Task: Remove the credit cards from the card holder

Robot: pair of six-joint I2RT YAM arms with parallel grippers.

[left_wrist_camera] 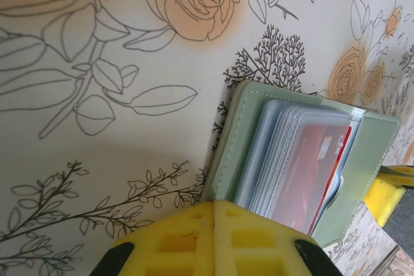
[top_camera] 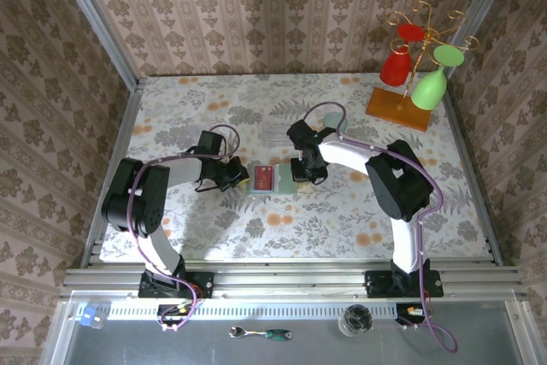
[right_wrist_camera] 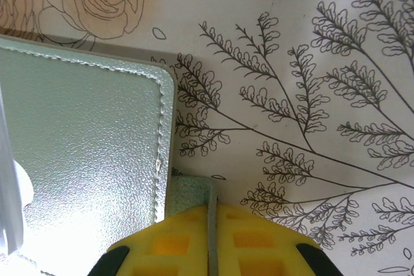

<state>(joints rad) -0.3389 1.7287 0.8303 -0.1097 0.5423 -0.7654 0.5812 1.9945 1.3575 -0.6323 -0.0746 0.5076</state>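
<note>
Partly, clear sleeves (left_wrist_camera: 272, 143) blur the red card (left_wrist_camera: 312, 167); others unclear. Left fingers (left_wrist_camera: 169, 242), seemingly, and right fingers (right_wrist_camera: 253, 240) pinch the card holder (left_wrist_camera: 376, 139) by its edges; glass rack (top_camera: 419, 70) well apart.

Tablecloth (top_camera: 342, 220): floral print, flat beneath both my jaws.
Glass stand (top_camera: 399, 108): orange base, gold wire, far beyond my right jaws and off to their right.
Red glass (top_camera: 395, 66): hung upside down on the stand.
Green glass (top_camera: 430, 87): hung beside it.
Wrench (top_camera: 256, 332): behind my jaws, on the grey ledge.
Clear jar (top_camera: 356, 320): right of the wrench.
</note>
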